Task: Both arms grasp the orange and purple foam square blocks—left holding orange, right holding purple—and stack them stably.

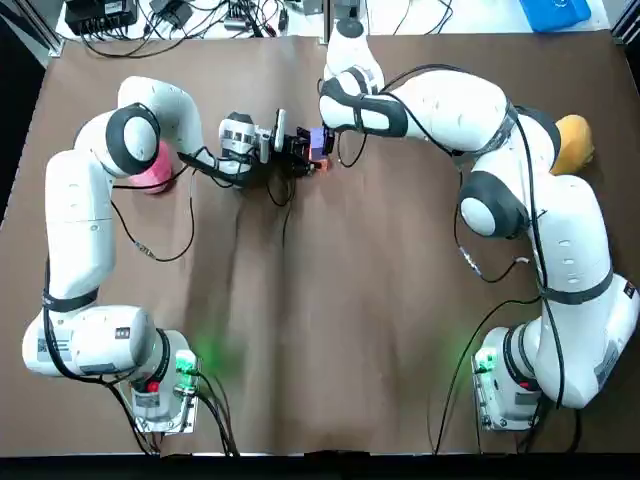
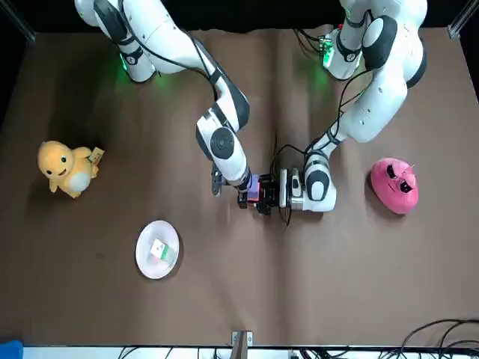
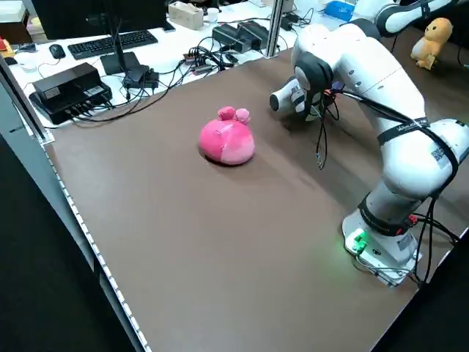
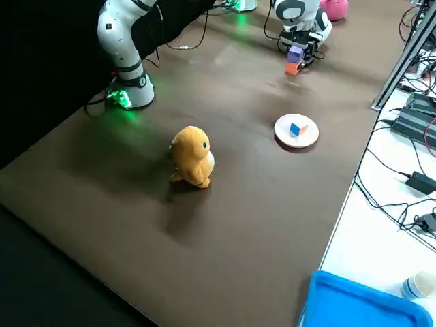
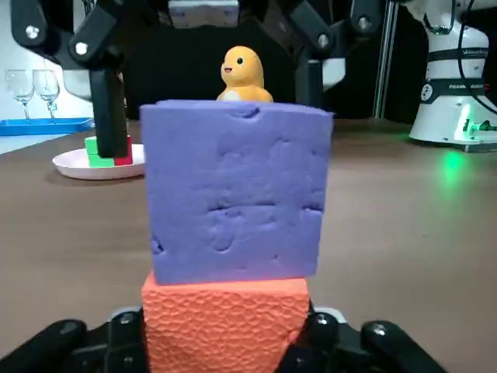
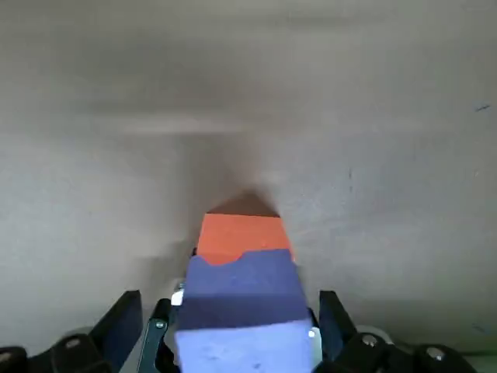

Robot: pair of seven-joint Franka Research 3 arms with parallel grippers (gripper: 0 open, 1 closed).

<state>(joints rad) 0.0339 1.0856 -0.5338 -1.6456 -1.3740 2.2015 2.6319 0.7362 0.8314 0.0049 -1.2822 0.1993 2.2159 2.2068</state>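
At the far middle of the desk (image 1: 330, 300), the left gripper (image 1: 298, 150) is pinching the orange foam square block (image 5: 225, 326), the purple foam square block (image 5: 237, 190) is sitting on top, and the right gripper (image 6: 231, 334) is straddling it, fingers spread.

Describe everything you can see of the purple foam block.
The purple block is a squarish foam cube with a matte, dimpled face and a slightly ragged top edge. It sits upright on top of the orange block, roughly aligned with it, at the far middle of the table. The left gripper clamps the orange block beneath it, and the right gripper is right at the purple block.
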